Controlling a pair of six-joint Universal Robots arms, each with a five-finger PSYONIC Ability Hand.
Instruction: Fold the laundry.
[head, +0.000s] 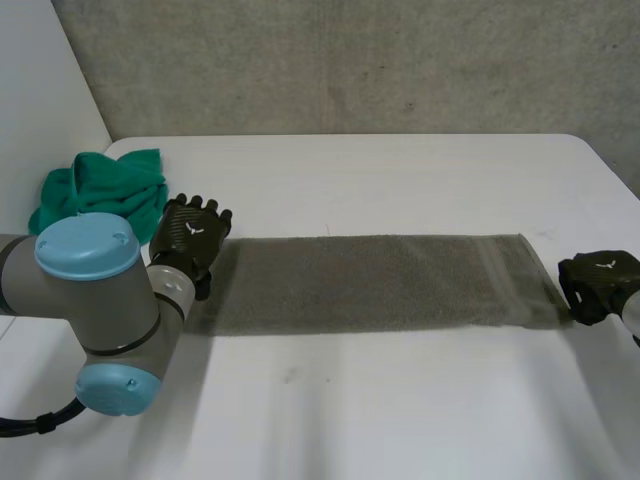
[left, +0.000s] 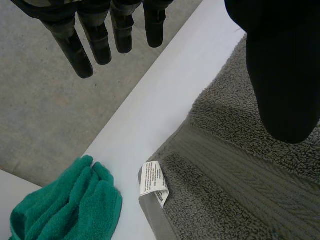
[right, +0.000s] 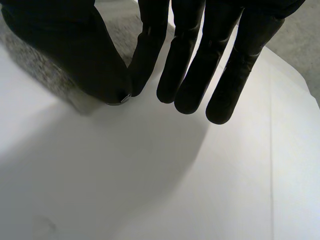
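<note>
1. Across the middle of the frame in the head view, on the white bench (head: 400, 400): a grey towel (head: 380, 282), spread flat as one long band from centre left almost to the right edge.
2. At the towel's left end, centre left of the frame: the left hand (head: 195, 238), released, gripping nothing.
3. In the left wrist view, the same left hand (left: 282, 75): fingers straight and well apart from the thumb, pointing out past the bench's edge toward a grey wall (left: 40, 115); thumb above the towel's pile, with no cloth caught between.
4. At the towel's corner near that hand: a white label (left: 152, 182), folded over the edge.
5. Just beside that corner, parted from the towel by a strip of bare bench: a crumpled green cloth (left: 70, 205); in the head view, in the upper left of the frame, just left of the left hand.
6. At the towel's right end, far right of the frame: the right hand (head: 600, 285), low on the bench.
7. In the right wrist view, the right hand (right: 95, 55): thumb and nearest finger closed together on the towel's corner, grasping it; other fingers straight, tips over bare bench beside the cloth.
8. Lower left of the frame in the head view: the left arm (head: 90, 300), a grey joint with light-blue caps.
9. Along the top of the frame: the grey wall behind the bench.
</note>
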